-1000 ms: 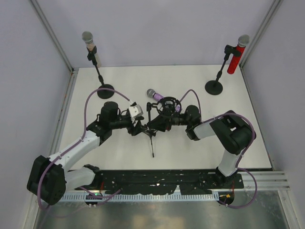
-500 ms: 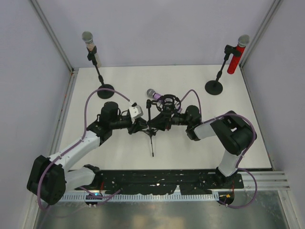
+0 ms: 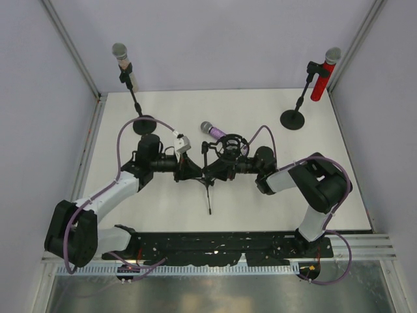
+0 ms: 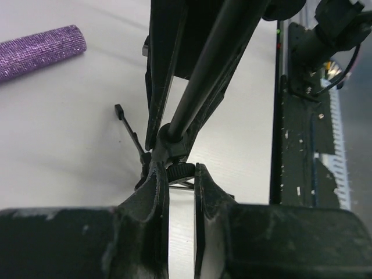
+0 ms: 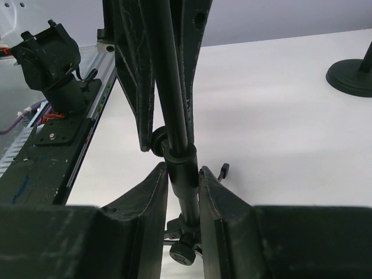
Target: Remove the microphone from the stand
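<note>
White tabletop (image 3: 163, 111), black rail (image 3: 215, 244) along the near edge, pale lavender walls (image 3: 195, 39). Both arms reach low and inward, meeting mid-table. Left gripper (image 4: 178, 174) pinched narrow on stand (image 4: 197, 87) at its joint knob. Right gripper (image 5: 183, 174) clamped on the pole, opposite. Purple microphone (image 3: 212, 130) lies just beyond both claws, slanted, loose on the table.

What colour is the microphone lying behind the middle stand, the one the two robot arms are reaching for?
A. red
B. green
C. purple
C: the microphone behind the middle stand has a sparkly purple body, which the left wrist view also shows.
</note>
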